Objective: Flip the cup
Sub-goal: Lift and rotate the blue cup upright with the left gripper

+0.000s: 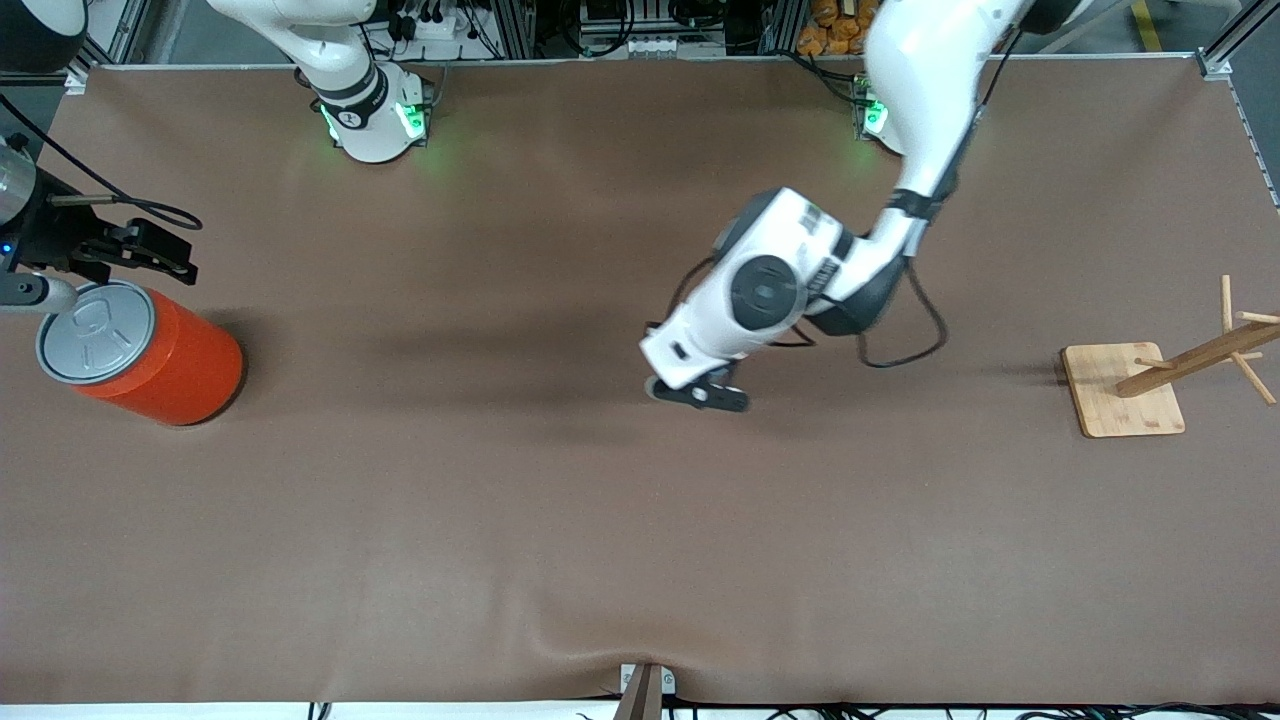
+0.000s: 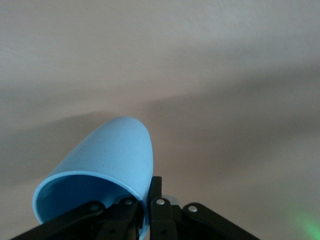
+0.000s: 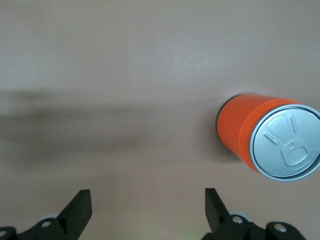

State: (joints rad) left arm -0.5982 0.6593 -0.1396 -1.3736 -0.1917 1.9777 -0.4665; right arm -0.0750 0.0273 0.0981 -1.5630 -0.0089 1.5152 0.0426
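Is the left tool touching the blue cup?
Touching. The left wrist view shows the left tool pinching the cup by its rim wall.

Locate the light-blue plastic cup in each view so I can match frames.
Front view: not visible; hidden under the left gripper mid-table.
Left wrist view: small light-blue tapered plastic cup, rim pinched in the left gripper, over the table.
Right wrist view: not in it.
Shared landmark: brown table cover, in all three.

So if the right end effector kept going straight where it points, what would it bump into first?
Probably just the brown table. The open right end effector points at bare cloth; the orange can stands off to one side of its line, though depth is hard to judge.
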